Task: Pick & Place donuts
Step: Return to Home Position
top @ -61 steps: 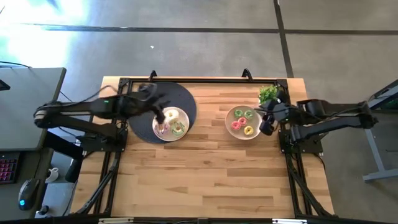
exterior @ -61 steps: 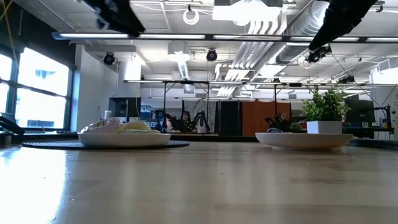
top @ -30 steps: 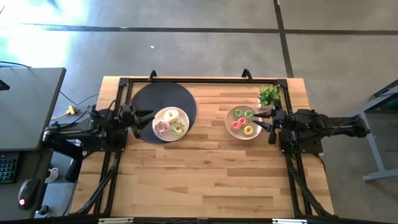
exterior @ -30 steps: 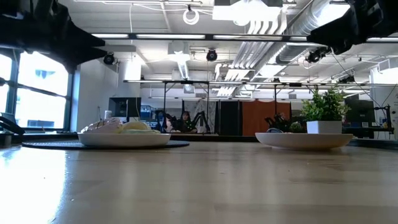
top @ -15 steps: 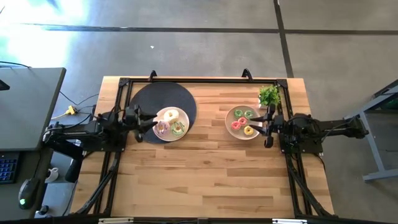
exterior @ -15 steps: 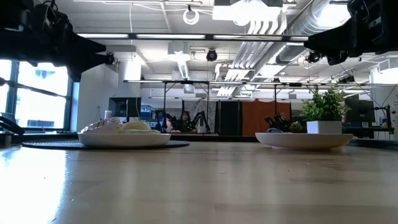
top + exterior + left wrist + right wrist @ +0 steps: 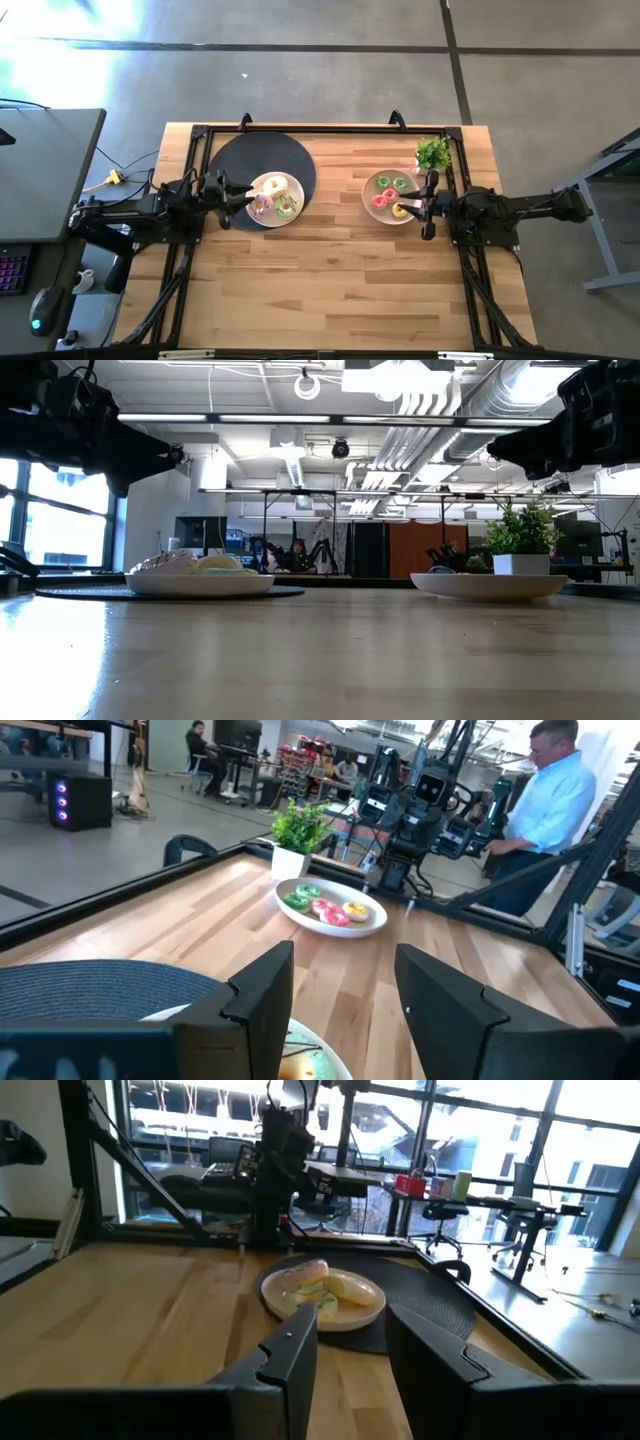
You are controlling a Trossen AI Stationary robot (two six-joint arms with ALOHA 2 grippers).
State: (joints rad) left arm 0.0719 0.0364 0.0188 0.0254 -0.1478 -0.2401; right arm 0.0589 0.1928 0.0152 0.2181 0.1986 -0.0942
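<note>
All the donuts look placed. The three large iced donuts point(image 7: 277, 186) sit on the left plate point(image 7: 268, 221), which overlaps the dark round mat point(image 7: 240, 160) near the table's far-left corner. The small donuts point(image 7: 379, 201) lie on the right plate point(image 7: 368, 192) toward the far-right corner, near the plant sprig point(image 7: 432, 152).

My left gripper point(image 7: 236, 197) hangs just off the left plate's outer rim. My right gripper point(image 7: 410, 207) hangs over the right plate's outer rim. Both have fingers partly open and hold nothing.

To home cleanly, I judge each arm should draw straight back toward its own table edge. I'd stay raised above the plates so no finger clips a rim.
</note>
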